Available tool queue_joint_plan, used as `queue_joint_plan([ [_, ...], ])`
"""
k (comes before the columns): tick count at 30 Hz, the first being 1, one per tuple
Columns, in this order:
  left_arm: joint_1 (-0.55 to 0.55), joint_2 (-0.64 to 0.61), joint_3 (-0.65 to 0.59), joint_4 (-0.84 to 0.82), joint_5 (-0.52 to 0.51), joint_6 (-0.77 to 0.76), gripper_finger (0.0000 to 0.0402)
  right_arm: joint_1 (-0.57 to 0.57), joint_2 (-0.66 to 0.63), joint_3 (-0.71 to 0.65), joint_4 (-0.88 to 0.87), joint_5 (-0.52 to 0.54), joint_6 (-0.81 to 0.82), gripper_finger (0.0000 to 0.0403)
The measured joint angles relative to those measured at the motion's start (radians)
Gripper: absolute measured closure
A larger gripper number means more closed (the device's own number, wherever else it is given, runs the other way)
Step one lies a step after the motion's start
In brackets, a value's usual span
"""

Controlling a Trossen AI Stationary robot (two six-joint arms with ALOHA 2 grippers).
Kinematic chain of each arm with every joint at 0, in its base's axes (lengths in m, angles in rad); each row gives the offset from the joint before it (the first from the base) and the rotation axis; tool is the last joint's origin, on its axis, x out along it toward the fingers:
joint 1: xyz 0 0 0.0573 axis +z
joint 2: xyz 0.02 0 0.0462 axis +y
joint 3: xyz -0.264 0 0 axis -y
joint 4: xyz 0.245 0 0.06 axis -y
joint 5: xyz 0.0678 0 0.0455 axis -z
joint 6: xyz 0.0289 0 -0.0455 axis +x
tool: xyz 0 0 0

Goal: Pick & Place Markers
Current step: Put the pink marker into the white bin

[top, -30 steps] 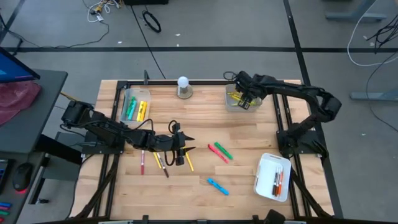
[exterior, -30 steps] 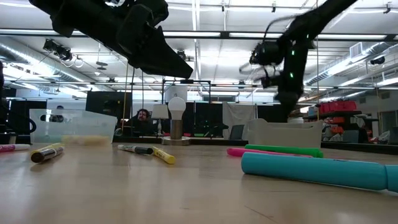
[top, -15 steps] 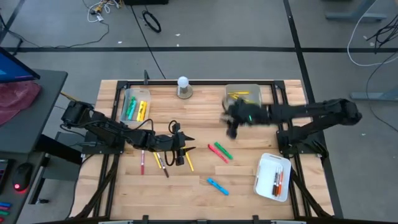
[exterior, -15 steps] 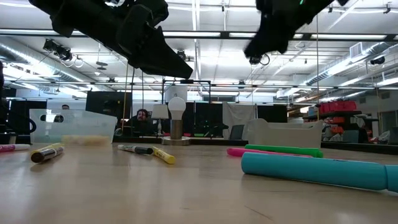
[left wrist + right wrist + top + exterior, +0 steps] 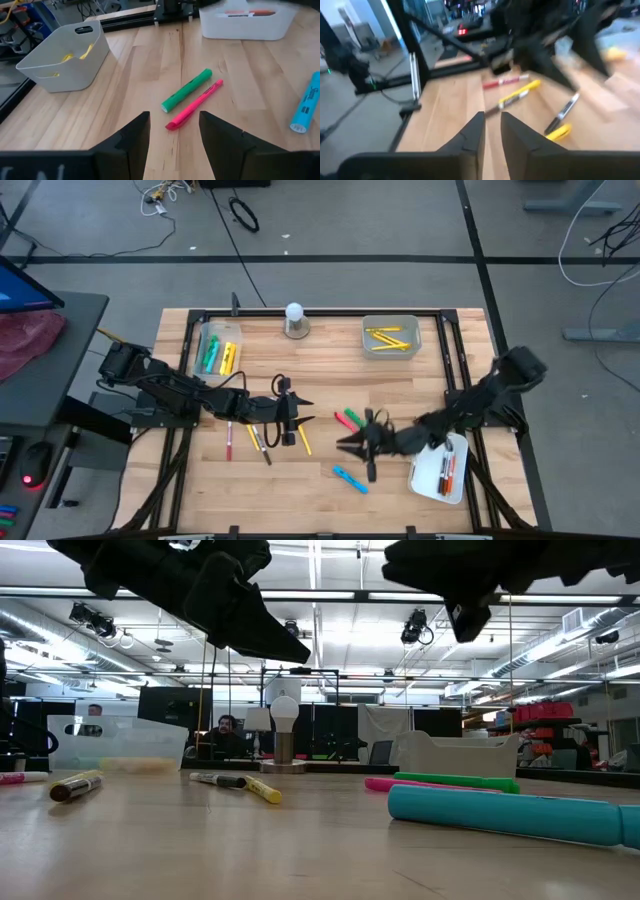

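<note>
The pale wooden tabletop (image 5: 320,395) has bare planks across the middle and lower left of the high view. The left arm reaches low from the left edge, its hand (image 5: 300,420) apart over yellow and brown markers (image 5: 265,442). The right arm stretches from the right edge, its hand (image 5: 352,448) nearly together and empty, just beside the green marker (image 5: 358,422), pink marker (image 5: 349,427) and blue marker (image 5: 350,479).

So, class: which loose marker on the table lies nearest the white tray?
The light blue marker. It lies just left of the white tray; the green, pink and yellow ones lie farther off.
</note>
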Motion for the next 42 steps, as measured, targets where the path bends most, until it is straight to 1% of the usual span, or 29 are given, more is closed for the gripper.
queue_joint_plan([
  [3,0.0,0.0,0.0,0.015,0.0,-0.001,0.0225,0.017,0.099,0.045,-0.004,0.002,0.005,0.0353],
  [6,0.0,0.0,0.0,0.018,0.0,-0.002,0.0225,0.014,0.165,0.075,-0.006,-0.028,-0.009,0.0364],
  [11,-0.019,0.0,0.0,-0.008,-0.003,-0.008,0.0225,-0.016,0.203,0.088,-0.008,-0.035,-0.006,0.0368],
  [12,-0.026,0.0,0.0,-0.018,-0.02,-0.017,0.0225,-0.024,0.203,0.088,-0.005,-0.034,-0.002,0.0366],
  [13,-0.033,-0.001,0.0,-0.042,-0.059,-0.044,0.0225,-0.033,0.202,0.088,-0.001,-0.035,0.004,0.0364],
  [16,-0.06,-0.026,0.0,-0.196,-0.199,-0.154,0.0225,-0.051,0.202,0.088,-0.003,-0.034,0.035,0.0352],
  [18,-0.085,-0.064,0.0,-0.362,-0.252,-0.281,0.0225,-0.058,0.202,0.088,-0.001,-0.035,0.036,0.0343],
  [20,-0.114,-0.107,0.0,-0.541,-0.259,-0.453,0.0225,-0.063,0.202,0.088,-0.009,-0.035,0.032,0.0334],
  [22,-0.152,-0.151,0.0,-0.738,-0.248,-0.671,0.0225,-0.067,0.202,0.088,-0.005,-0.035,0.017,0.0326],
  [24,-0.199,-0.188,0.0,-0.933,-0.223,-0.911,0.0225,-0.072,0.202,0.088,-0.006,-0.035,0.006,0.0321],
  [26,-0.263,-0.215,0.0,-1.113,-0.169,-1.133,0.0225,-0.079,0.202,0.088,-0.005,-0.036,0.005,0.0317],
  [28,-0.333,-0.224,0.0,-1.227,-0.093,-1.323,0.0225,-0.084,0.202,0.088,-0.006,-0.035,0.005,0.0316],
  [30,-0.403,-0.224,0.0,-1.28,-0.034,-1.478,0.0225,-0.088,0.202,0.088,-0.006,-0.035,0.005,0.0316],
  [34,-0.522,-0.204,-0.001,-1.266,-0.026,-1.678,0.0225,-0.096,0.202,0.088,-0.006,-0.035,0.004,0.0319],
  [38,-0.591,-0.171,-0.001,-1.264,-0.012,-1.826,0.0222,-0.102,0.202,0.088,-0.006,-0.035,0.002,0.0321],
  [42,-0.618,-0.119,-0.001,-1.271,0.031,-1.911,0.0207,-0.102,0.202,0.088,-0.006,-0.035,-0.006,0.0321],
])
